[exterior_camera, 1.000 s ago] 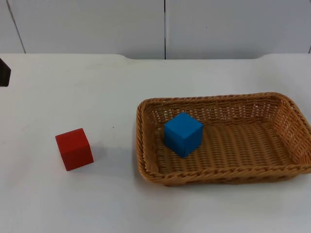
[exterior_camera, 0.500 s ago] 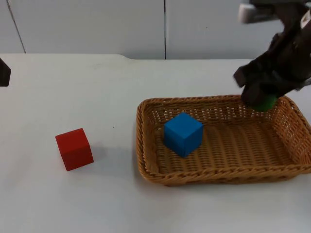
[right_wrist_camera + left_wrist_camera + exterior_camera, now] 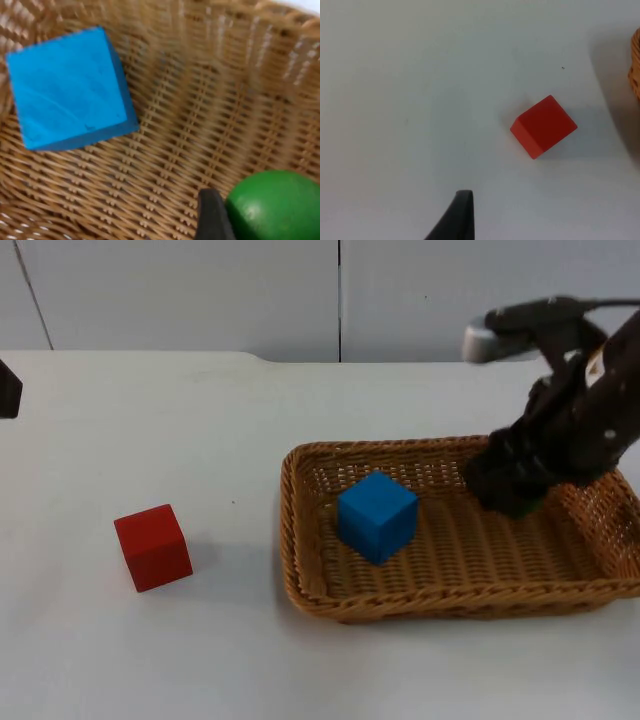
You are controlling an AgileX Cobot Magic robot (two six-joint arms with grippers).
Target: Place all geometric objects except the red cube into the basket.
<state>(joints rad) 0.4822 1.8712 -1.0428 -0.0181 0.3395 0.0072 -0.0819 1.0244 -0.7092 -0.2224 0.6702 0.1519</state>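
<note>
Top view: our right gripper [image 3: 512, 498] hangs inside the basket [image 3: 320, 595], clamped on a green ball [image 3: 272, 207], near the blue cube [image 3: 376, 516]; the red cube [image 3: 152, 547] sits outside.

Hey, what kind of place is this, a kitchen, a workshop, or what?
Probably a robot test bench, not a home: a bare white table against a grey partition wall, with toy blocks, a red cube and a blue cube, the latter in a wicker basket.
</note>
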